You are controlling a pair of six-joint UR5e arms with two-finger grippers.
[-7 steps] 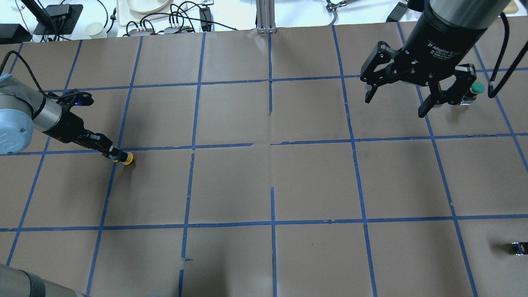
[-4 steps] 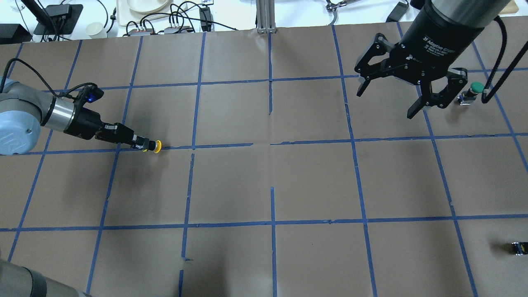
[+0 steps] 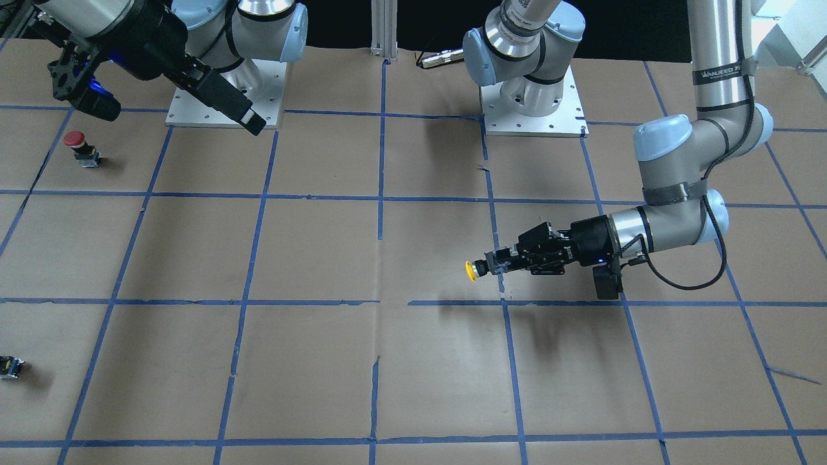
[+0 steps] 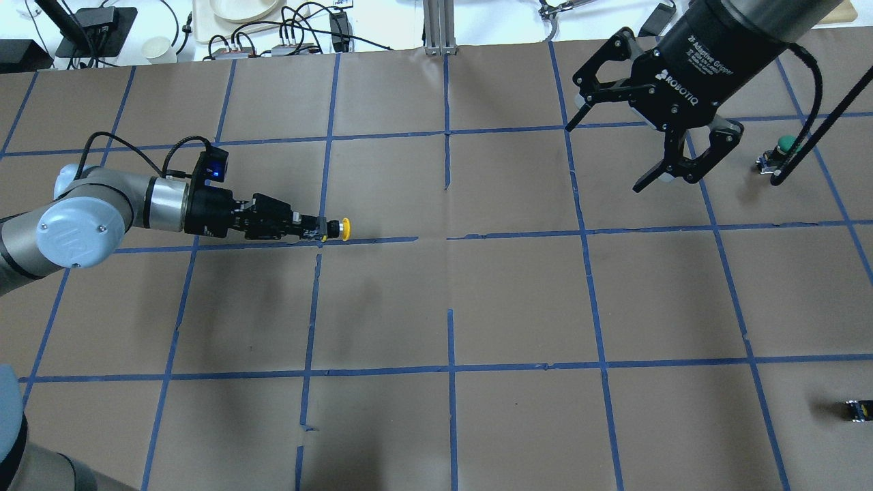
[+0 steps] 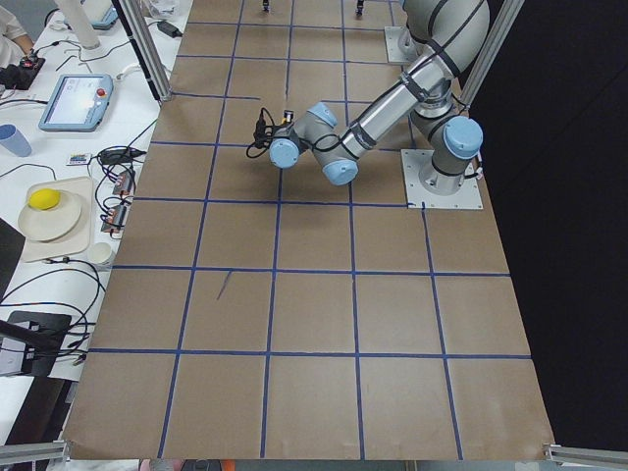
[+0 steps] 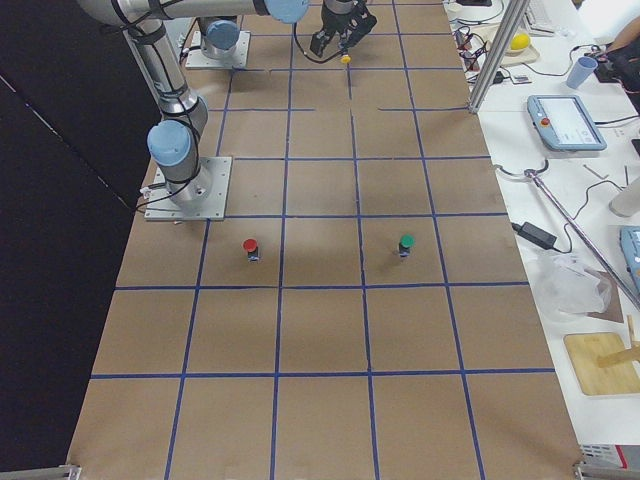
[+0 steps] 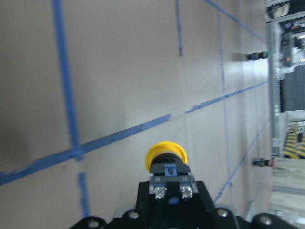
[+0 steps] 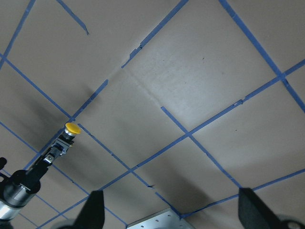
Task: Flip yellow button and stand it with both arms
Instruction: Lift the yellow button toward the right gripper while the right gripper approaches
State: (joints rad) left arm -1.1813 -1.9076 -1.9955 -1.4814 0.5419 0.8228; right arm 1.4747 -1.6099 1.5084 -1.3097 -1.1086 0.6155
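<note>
The left gripper clamps the yellow button by its dark body, the cap jutting sideways just past the fingertips, raised above the table. The right gripper gapes wide, well apart.

Seen from the right wrist, the yellow button is clamped by its dark body in the left gripper. That gripper reaches in from the frame's lower left corner, and the round cap points away from its fingers, toward the upper right. Behind it spreads the brown paper table, crossed by lines of blue tape, with a bright patch of glare at centre. At the bottom edge the right gripper shows only its two black fingertips, spread wide apart. A corner of a pale metal base plate shows between them.
</note>
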